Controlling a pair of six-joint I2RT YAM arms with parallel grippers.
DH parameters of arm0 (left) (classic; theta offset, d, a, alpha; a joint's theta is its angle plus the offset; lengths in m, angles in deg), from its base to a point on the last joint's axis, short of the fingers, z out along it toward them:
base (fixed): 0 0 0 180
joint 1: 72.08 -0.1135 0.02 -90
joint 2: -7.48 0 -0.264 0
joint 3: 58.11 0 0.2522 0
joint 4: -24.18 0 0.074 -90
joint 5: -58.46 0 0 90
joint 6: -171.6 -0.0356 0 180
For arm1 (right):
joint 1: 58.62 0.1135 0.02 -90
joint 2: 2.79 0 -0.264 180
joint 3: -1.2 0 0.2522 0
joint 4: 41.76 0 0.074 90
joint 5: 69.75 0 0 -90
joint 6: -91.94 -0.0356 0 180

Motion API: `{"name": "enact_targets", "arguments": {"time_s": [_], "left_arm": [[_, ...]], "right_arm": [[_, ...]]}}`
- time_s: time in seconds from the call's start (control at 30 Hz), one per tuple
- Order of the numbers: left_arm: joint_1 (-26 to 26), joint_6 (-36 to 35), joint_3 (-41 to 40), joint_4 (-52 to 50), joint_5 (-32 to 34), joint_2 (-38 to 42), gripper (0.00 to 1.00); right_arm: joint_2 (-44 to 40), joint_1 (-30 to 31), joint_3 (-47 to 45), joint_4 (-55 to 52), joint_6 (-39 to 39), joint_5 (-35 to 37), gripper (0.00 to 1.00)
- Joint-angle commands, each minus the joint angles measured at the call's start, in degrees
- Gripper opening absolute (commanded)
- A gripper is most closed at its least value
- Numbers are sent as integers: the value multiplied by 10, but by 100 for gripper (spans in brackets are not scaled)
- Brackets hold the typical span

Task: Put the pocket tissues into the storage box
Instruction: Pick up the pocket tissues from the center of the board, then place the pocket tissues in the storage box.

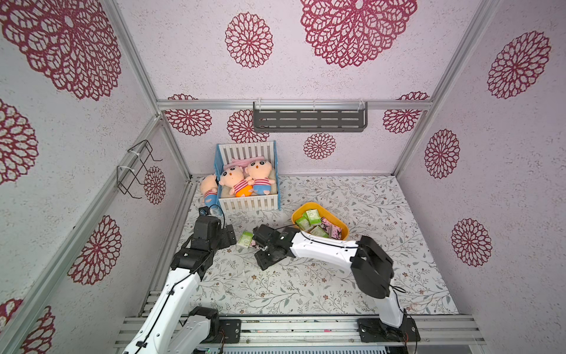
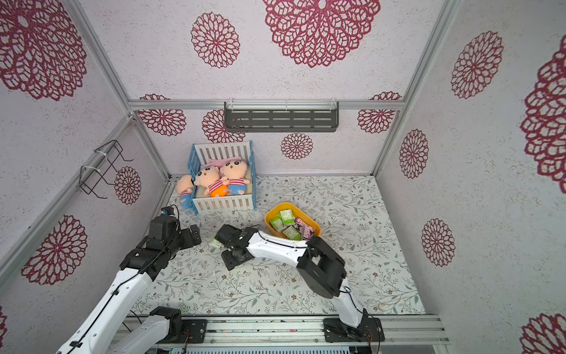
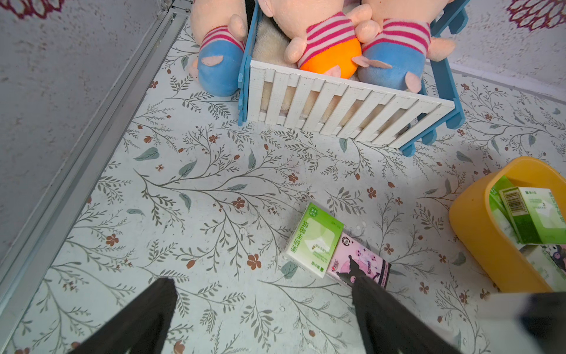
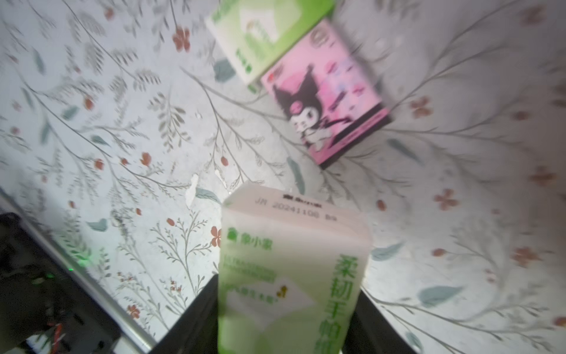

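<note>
While the right gripper pinches a green tissue packet over open mat, the left gripper hangs spread.

Open mat left of storage box

Right gripper is seen low over the mat, fingertips hidden by its own body. A green packet is seen just ahead of the fingers, a pink edge beside it. Left gripper is seen just past that packet. Behind the right wrist, the box is seen holding packets.
</note>
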Motion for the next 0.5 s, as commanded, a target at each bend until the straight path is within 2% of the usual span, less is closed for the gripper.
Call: {"name": "enact_targets", "arguments": {"time_s": [0.0,0.23,0.33,0.47], "left_arm": [[8,-5,10,0,2,-2,97],[8,-3,10,2,0,-4,97],[8,-3,10,2,1,-5,97],[7,-3,10,2,2,-4,97]], "right_arm": [[-94,-65,-54,54,7,6,59],[-171,-202,-131,33,19,16,59],[-167,-252,-150,28,21,7,60],[-142,-286,-156,28,30,13,60]]}}
